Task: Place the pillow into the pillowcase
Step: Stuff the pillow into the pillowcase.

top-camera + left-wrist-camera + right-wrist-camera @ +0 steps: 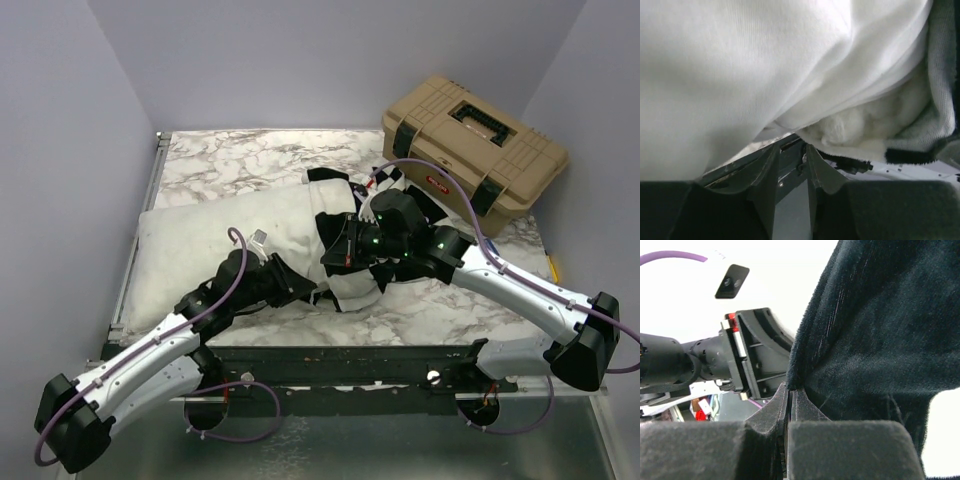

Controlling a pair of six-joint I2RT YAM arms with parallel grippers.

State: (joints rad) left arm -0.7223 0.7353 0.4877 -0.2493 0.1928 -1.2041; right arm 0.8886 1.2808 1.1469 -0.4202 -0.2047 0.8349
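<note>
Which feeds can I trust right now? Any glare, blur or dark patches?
Top external: evenly lit and sharp, only soft shadows on the table. Left wrist: the pillow fills the frame, bright and slightly soft; the left hand sits in shadow. Right wrist: background blown out white behind the pillowcase, whose black pile is crisp by the right hand.
</note>
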